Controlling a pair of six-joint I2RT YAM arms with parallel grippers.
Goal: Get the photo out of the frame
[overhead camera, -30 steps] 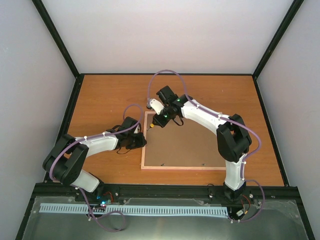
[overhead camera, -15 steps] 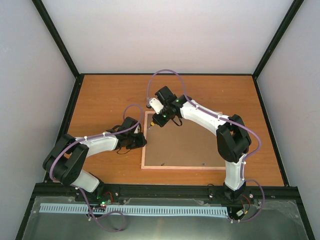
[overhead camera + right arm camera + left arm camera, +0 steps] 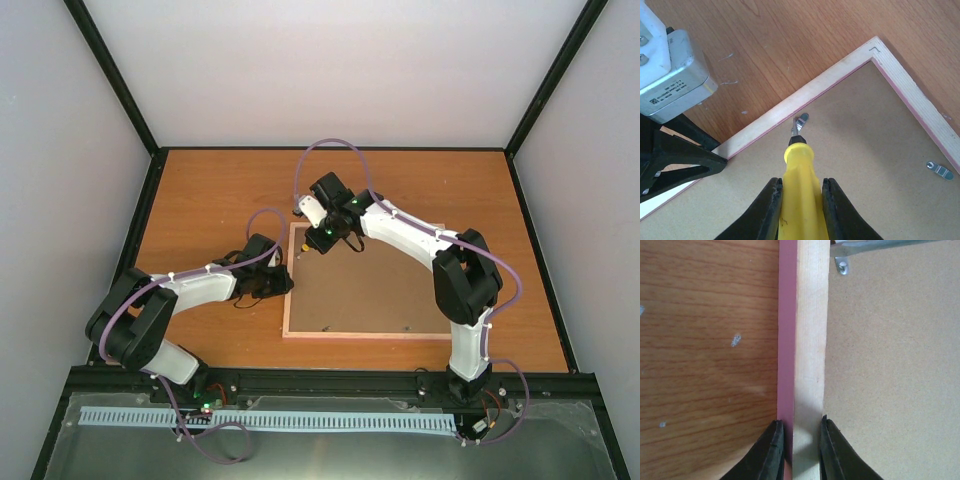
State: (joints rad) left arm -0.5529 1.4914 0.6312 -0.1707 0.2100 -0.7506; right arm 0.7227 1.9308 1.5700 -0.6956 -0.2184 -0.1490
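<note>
Your left gripper pinches the left rail of the thin pink rectangular frame, likely light but stiff, face down at the wooden table's centre, your right gripper clamps a yellow-handled screwdriver at a metal clip, and the photo, unseen under the brown board, wants edge-only handling.
</note>
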